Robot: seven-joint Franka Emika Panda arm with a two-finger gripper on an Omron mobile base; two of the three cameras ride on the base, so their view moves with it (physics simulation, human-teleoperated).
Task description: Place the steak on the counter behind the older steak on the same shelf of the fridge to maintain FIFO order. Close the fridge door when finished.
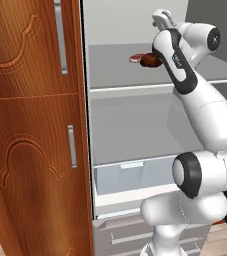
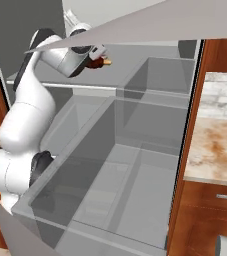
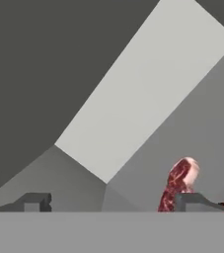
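Here, fridge [image 1: 135, 130] stood open, door [image 2: 135, 30] swung wide. Arm reached over upper shelf [image 1: 120, 70]. Gripper [image 3: 111, 202] fingers spread, empty. Steak [image 3: 178, 182] lay on shelf beside one fingertip; older steak [image 1: 150, 60] adjacent.

The left base view looks from behind the arm into the open fridge [image 1: 135, 125], quite near. The right base view looks from the other side, across the fridge door [image 2: 115, 175]. Both share the shelf [image 1: 115, 70] where the hand reaches. The hand view looks closely along this shelf.
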